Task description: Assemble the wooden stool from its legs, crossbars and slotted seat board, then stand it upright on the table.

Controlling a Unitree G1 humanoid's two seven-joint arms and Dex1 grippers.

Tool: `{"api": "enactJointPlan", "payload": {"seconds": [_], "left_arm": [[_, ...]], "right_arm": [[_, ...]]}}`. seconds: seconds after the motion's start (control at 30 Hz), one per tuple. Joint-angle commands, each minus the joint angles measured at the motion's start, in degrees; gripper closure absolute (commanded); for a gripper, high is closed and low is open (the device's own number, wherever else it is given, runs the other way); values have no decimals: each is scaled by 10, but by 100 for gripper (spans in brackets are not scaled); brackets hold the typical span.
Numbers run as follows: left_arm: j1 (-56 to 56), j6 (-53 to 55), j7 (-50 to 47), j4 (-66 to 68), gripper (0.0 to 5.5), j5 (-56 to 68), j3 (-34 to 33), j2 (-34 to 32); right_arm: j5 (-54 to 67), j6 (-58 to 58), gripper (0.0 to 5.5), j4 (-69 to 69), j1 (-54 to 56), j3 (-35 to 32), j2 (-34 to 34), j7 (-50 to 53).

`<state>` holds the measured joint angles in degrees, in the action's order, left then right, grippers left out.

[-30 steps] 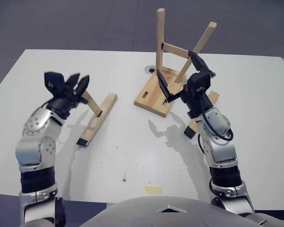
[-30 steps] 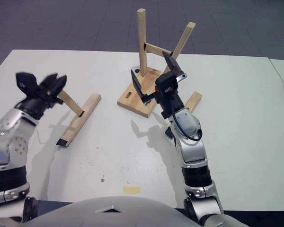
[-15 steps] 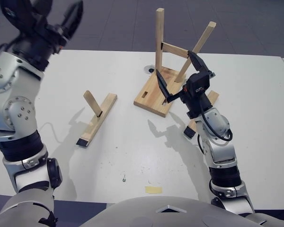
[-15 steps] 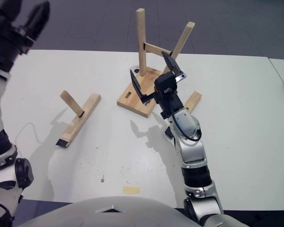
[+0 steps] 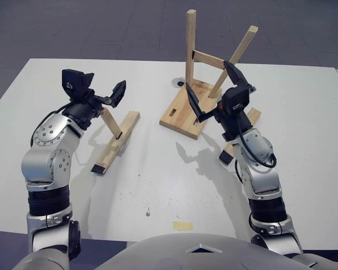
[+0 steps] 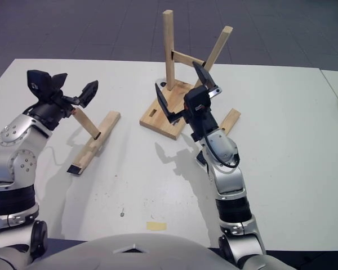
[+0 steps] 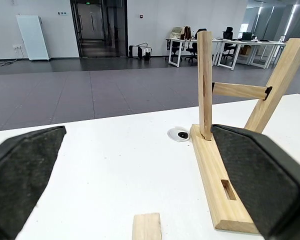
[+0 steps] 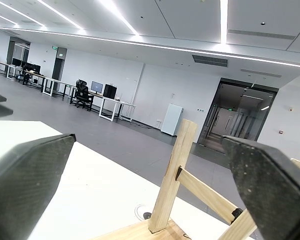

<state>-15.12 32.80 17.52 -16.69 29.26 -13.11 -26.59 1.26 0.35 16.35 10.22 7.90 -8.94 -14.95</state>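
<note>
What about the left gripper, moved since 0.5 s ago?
Yes. The left gripper came down over the crossbar stub on the loose leg, opening wide.

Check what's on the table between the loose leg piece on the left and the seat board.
Nothing: bare white table between the loose leg with its crossbar stub and the seat board, seen in both eye views.

Finger pads (image 7: pixel 260 170) look coarse, matt black; between them, smooth white table (image 7: pixel 115 165) and pale bare-wood seat board (image 7: pixel 214 175).
</note>
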Motion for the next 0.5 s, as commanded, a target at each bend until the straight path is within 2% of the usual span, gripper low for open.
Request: {"api": "enactJointPlan", "payload": {"seconds": [0.03,0.23,0.5], "left_arm": [[-35,17,0,-12,11,9,-11,-9],[-79,18,-4,-17,11,2,-16,-13],[37,-72,12,145,11,-93,61,33]], "right_arm": [[-5,4,10,2,-5,-1,4,6],[-5,4,10,2,0,-1,5,8],[-1,5,10,-7,8,-7,5,12]]}}
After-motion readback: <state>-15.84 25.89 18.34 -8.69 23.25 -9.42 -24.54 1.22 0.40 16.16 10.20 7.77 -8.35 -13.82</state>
